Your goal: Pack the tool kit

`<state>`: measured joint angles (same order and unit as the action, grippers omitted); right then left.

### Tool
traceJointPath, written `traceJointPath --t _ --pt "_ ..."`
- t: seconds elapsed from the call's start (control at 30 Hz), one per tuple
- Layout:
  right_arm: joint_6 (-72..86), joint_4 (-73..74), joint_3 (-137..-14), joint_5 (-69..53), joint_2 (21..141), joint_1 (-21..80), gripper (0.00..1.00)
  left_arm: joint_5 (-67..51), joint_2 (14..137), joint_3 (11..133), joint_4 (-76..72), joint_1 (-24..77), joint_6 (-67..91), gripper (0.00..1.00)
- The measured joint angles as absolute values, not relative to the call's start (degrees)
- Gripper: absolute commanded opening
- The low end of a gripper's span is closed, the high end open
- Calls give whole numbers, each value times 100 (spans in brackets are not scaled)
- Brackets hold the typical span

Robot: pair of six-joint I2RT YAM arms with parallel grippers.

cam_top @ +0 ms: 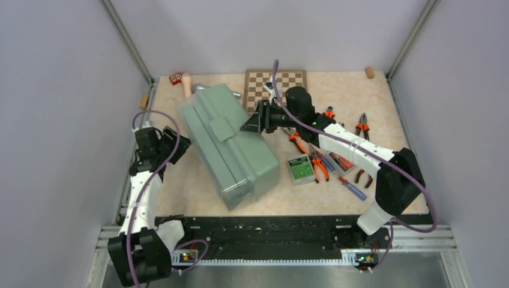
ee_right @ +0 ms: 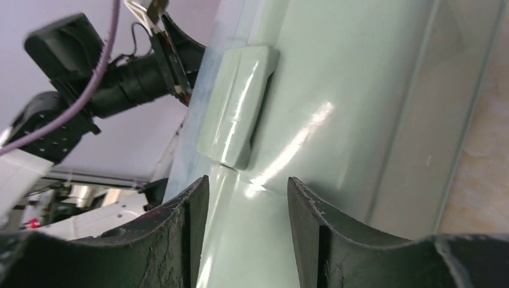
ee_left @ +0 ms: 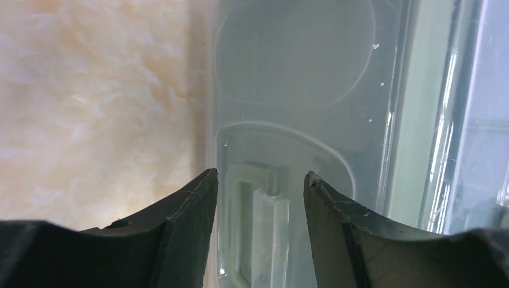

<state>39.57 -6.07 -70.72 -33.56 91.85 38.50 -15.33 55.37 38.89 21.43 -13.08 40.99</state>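
The toolbox (cam_top: 231,144) lies closed and slantwise on the left half of the worktop (cam_top: 198,192), between both arms. The left end effector (cam_top: 179,142) is spread at the box's left edge; its wrist view shows the fingers (ee_left: 186,228) apart over the translucent lid (ee_left: 288,90), pinching nothing. The right end effector (cam_top: 248,125) is also spread, at the box's right side, facing the latch (ee_right: 237,108) and holding nothing. To the right lie the green case (cam_top: 300,169), pliers (cam_top: 319,165), red case (cam_top: 342,161) and a screwdriver (cam_top: 351,187). The green case carries a printed label, too small to read. A chessboard (cam_top: 276,84) sits behind.
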Motion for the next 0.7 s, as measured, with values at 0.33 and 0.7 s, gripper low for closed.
traceJointPath --t 0.33,0.7 --pt "2998 1815 -9264 -2405 9703 4252 53 -2440 6322 4436 1750 -1302 4023 65" --pt "2932 2558 -9904 -1907 10521 4193 68 -2967 6958 4501 1579 -1308 3955 69"
